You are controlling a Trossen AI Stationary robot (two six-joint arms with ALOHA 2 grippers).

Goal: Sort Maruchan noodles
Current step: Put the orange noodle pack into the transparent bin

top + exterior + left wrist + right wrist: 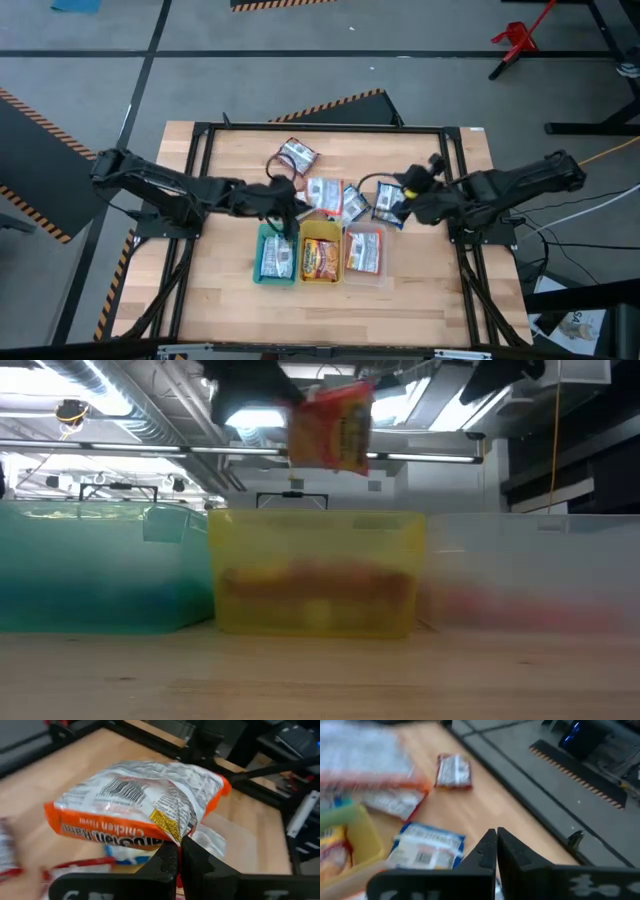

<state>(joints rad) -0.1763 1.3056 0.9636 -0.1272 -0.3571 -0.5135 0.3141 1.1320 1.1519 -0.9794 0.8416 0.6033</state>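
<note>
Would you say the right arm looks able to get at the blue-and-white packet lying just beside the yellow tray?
Probably yes: the right end effector sits off to the right of the blue-and-white packet, which lies uncovered on the table beside the yellow tray, though its fingers are shut and empty.

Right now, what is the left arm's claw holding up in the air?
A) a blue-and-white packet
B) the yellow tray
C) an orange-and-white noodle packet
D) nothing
C: the left gripper pinches an orange-and-white noodle packet by its edge, hanging above the yellow tray.
</note>
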